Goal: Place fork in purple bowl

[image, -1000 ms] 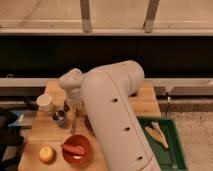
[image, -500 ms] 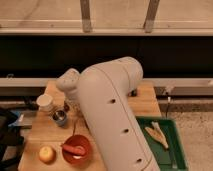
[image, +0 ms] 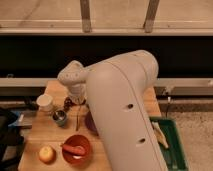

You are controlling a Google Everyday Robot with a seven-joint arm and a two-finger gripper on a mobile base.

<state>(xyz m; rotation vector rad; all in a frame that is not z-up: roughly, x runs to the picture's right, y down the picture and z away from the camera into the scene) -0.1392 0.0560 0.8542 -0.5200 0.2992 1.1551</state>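
My gripper (image: 75, 103) hangs under the white wrist at the middle left of the wooden table (image: 37, 135). It is shut on the top end of the fork (image: 78, 118), a slim dark brownish piece that hangs almost straight down over the table. The purple bowl (image: 90, 123) sits just right of the fork. Only its left rim shows, because my big white arm (image: 125, 115) covers the rest. The fork is left of the bowl's rim, not over its inside.
A red-orange bowl (image: 76, 149) with a reddish item in it stands at the front. An apple (image: 47, 154) lies left of it. A small metal cup (image: 60, 117) and a white cup (image: 45, 102) stand at the left. A green tray (image: 174, 147) is at the right.
My arm has swung a little to the right and nearer to the camera, hiding more of the table. The fork has shifted slightly right with the gripper, towards the purple bowl.
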